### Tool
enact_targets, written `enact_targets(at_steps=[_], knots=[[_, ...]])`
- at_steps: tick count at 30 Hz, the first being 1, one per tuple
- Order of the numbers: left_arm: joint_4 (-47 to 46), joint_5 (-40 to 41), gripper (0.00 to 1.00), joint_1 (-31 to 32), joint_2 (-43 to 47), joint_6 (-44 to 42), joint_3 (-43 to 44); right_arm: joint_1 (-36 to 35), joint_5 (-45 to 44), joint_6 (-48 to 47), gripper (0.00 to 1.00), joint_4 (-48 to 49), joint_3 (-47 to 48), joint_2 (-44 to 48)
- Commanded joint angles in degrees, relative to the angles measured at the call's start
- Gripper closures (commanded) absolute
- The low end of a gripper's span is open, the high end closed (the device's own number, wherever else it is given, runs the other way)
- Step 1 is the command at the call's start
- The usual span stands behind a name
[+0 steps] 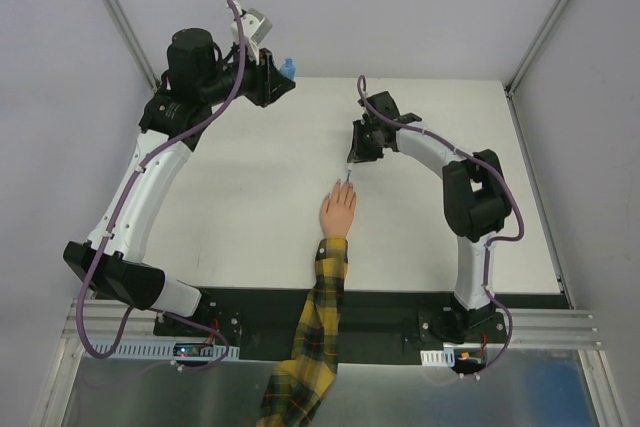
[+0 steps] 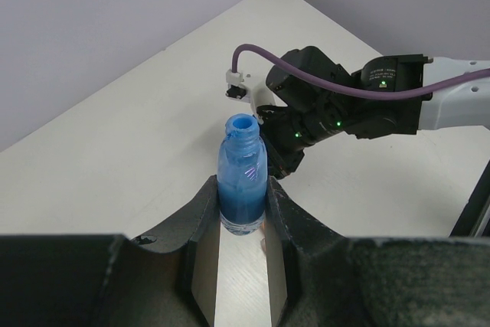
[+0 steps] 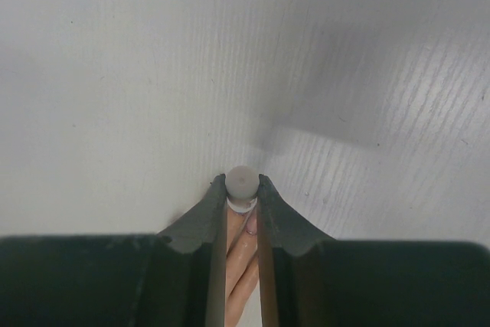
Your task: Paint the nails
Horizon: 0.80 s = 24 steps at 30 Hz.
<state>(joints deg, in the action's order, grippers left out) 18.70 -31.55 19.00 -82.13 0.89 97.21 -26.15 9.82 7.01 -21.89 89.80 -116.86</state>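
A small peach hand (image 1: pixel 337 211) with a yellow-black plaid sleeve (image 1: pixel 318 317) lies flat mid-table, fingers pointing away. Its nails are tiny; one skin-toned nail (image 3: pixel 251 225) shows between the right jaws. My right gripper (image 1: pixel 352 160) is shut on the white cap (image 3: pixel 242 183) of the brush, whose thin stem (image 1: pixel 348 175) reaches down to the fingertips. My left gripper (image 2: pixel 243 212) is shut on the open blue bottle (image 2: pixel 242 178), held upright at the table's far left (image 1: pixel 288 69).
The white table (image 1: pixel 250 197) ends at a black front edge (image 1: pixel 380 299). Grey walls and metal frame posts (image 1: pixel 550 22) enclose the back and sides. The right arm (image 2: pixel 360 101) shows beyond the bottle in the left wrist view.
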Motion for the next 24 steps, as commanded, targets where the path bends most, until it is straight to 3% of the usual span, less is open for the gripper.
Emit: enact_targets(at_steps=[1, 24], knots=[[-2.79, -1.67, 1.0, -0.81, 1.53, 0.61, 0.7, -0.39, -0.33, -0.41, 1.0, -1.22, 2.49, -0.39], [-2.7, -2.11, 1.0, -1.6, 1.53, 0.61, 0.79, -1.01, -1.39, -0.59, 0.99, -5.7, 6.18, -2.85]])
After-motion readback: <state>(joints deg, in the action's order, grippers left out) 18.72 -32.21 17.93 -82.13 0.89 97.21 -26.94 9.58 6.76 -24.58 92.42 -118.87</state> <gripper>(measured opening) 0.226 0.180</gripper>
